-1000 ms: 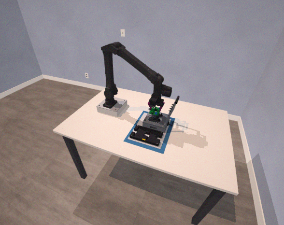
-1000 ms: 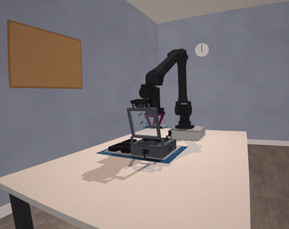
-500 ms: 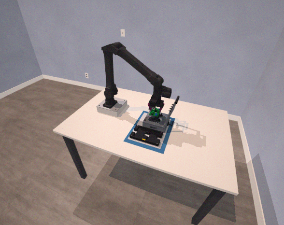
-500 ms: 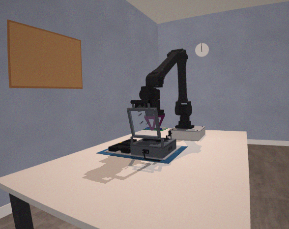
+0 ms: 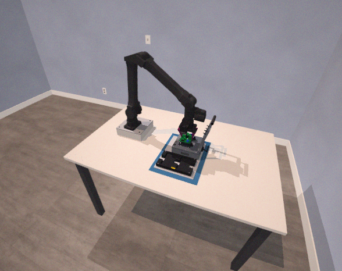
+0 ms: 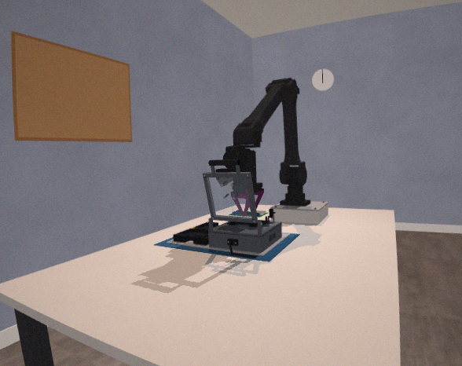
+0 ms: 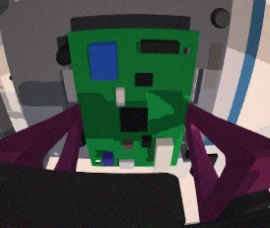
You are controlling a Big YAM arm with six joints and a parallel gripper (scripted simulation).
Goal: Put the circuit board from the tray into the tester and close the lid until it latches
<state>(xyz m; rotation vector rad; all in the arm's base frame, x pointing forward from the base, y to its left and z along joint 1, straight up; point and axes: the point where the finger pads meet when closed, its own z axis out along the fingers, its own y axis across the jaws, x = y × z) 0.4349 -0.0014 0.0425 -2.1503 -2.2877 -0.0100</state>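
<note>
Blue walls, grey-brown plank floor; a white desk [image 5: 113, 163] carries everything. Top view: black arm [image 5: 165, 81] on a grey base [image 5: 145, 132], reaching down over the grey tester [image 5: 182, 150]. Tester and black tray [image 5: 177, 166] share a blue mat [image 5: 156, 166], tray on the near side, touching or just beside the tester. Lid [image 5: 208, 128] stands open, raised on the far-right side. Gripper [image 5: 186, 136] clamped on the green circuit board [image 5: 185, 139], which hangs just above the tester's plate. Board too small here to read its heading.

Exterior view: orange board [image 6: 71, 88] and a round clock [image 6: 322, 79] on the walls. Lid [image 6: 207, 196] seen as an upright frame with a clear pane; purple fingers [image 6: 239, 206] visible through it, converging downward. Circuit board [image 6: 262, 214] shows as a thin green sliver, roughly level, just over the tester [image 6: 243, 238]. Whether it touches the plate, cannot tell.

Wrist view: circuit board [image 7: 134, 100] fills the centre, face up, long axis running away from the camera, top edge slightly tilted. Blue square part at far left, black chips down the middle, a white part [image 7: 162, 156] at the near edge. Purple fingers press its two long edges. Grey tester plate [image 7: 35, 46] lies behind.
</note>
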